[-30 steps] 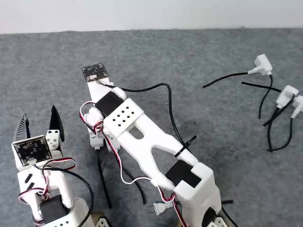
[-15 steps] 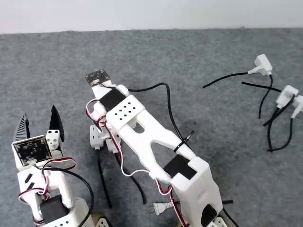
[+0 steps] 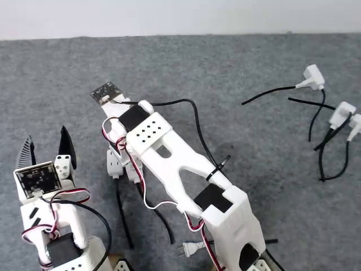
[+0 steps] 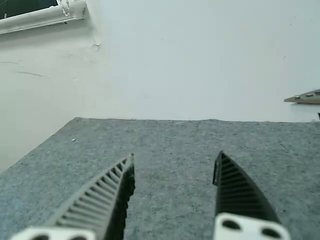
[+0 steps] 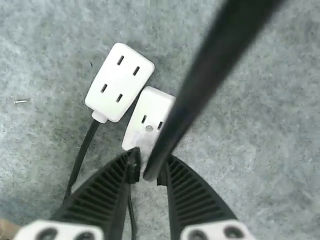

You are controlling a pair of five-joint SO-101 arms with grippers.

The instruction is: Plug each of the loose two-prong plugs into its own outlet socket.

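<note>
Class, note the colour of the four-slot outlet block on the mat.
The outlet block is white; the right wrist view shows it best.

My right claw [image 5: 148,172] pinches a black cable [image 5: 215,60]; beyond, a larger outlet socket [image 5: 119,82] lies beside a smaller outlet socket [image 5: 145,122] on the tabletop [image 5: 260,150].

Left claw [image 3: 48,144] points forward, spread wide; right arm [image 3: 169,164] stretched out, wrist bent down, right claw [image 5: 149,159] pinching a black cord [image 5: 215,55].
</note>
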